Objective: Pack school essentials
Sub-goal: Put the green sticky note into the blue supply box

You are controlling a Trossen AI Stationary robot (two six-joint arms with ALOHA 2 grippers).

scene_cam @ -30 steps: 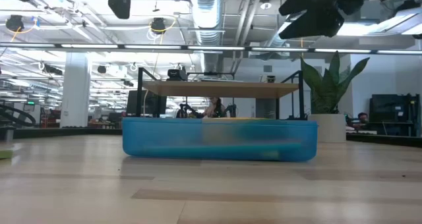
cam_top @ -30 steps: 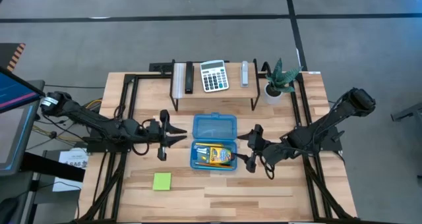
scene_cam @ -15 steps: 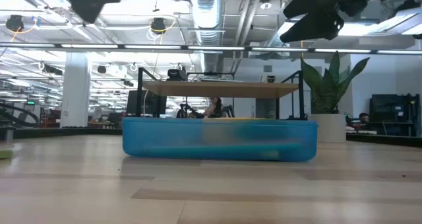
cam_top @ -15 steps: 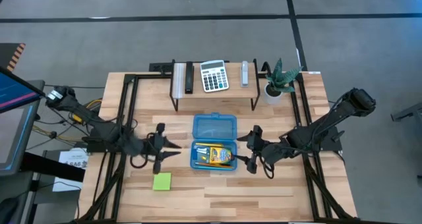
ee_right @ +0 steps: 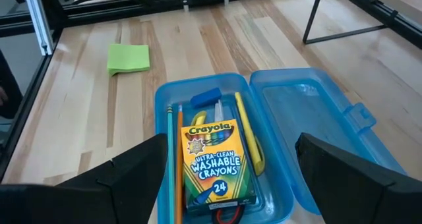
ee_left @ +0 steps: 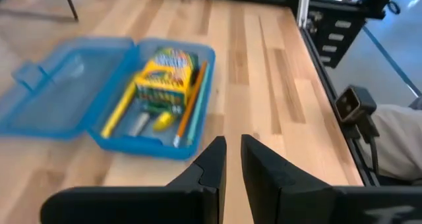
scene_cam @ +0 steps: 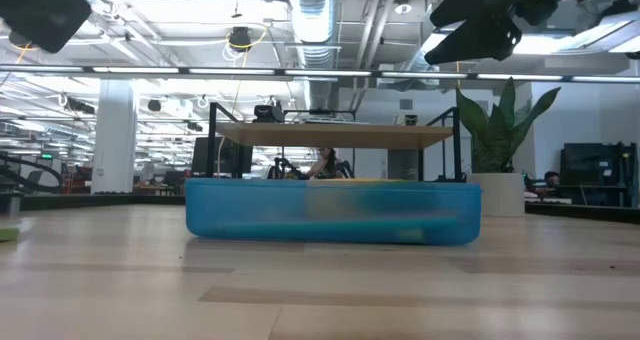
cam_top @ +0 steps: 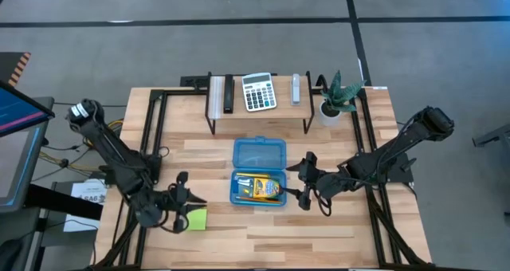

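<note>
Hovering well above the desk (cam_top: 263,231), left pincer (cam_top: 188,209) at the front left, tips just beside the pad (cam_top: 196,219), fingers (ee_left: 212,161) nearly closed with a thin slit between them, holding nothing. Right pincer (cam_top: 304,179) just right of the case (cam_top: 259,171), spread wide, empty, raised above the desk as the low view shows. Case open at the desk's middle, lid laid flat toward the rack (cam_top: 259,104), tray toward the front. In the tray: crayons (ee_right: 214,163) lying flat in a yellow-green box, an orange pencil (ee_right: 179,165) along one side, a yellow pencil (ee_right: 247,135) along the other, a blue eraser (ee_right: 206,97) at the end nearer the pad, something red barely showing under the box, too hidden to identify. Pad lime, flat on bare wood, well apart from the case, outside it. On the rack at the back: a calculator (cam_top: 258,91), with dark and pale narrow items beside it, too small to tell. Plant (cam_top: 337,96) in a white pot at the rack's right end.
</note>
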